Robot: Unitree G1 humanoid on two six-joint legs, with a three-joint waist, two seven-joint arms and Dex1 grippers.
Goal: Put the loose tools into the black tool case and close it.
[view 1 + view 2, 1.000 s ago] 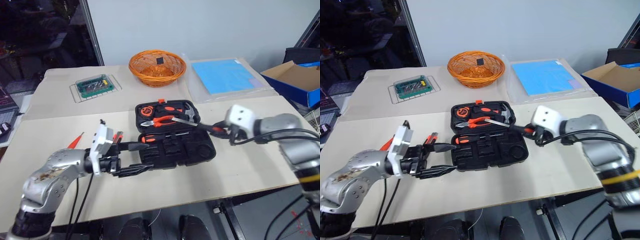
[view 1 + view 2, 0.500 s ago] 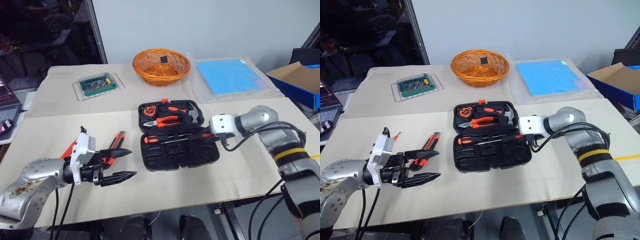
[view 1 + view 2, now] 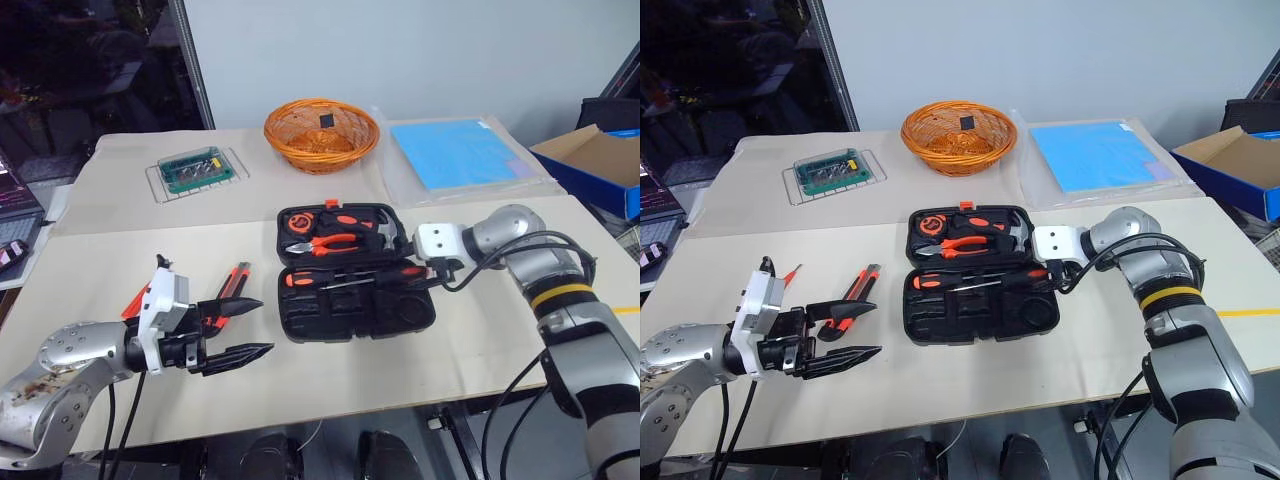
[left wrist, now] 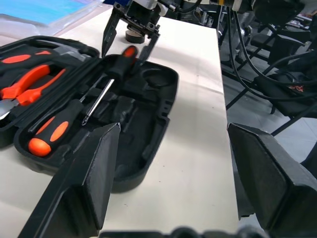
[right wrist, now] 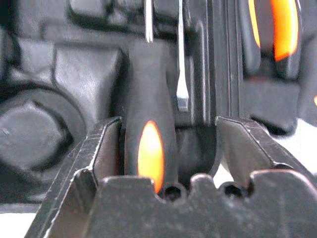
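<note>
A: Left eye view, nearest item?

B: Left gripper (image 3: 243, 327), at the near left of the table (image 3: 480, 350). Fingers spread wide, holding nothing, pointing toward the case (image 3: 355, 272).

A: Loose tools beside it?

B: Utility knife (image 3: 235, 282) lies on the table just beyond the left gripper. Slim orange screwdriver (image 3: 134, 300) lies further left, partly hidden by the arm.

A: Case status?

B: Open, flat at mid-table. Near half holds two screwdrivers (image 3: 350, 277) end to end. Far half holds pliers (image 3: 328, 241) and other tools.

A: Right gripper?

B: Right gripper (image 4: 130, 42) stands over the case's right end. Fingers (image 5: 101, 146) parted, straddling the handle of the right-hand screwdriver (image 5: 147, 153), which lies in the case. One finger sits close against the handle; the other stands apart.

A: Far side?

B: Green box (image 3: 195, 168), orange basket (image 3: 322, 133), blue sheet (image 3: 458, 152).
</note>
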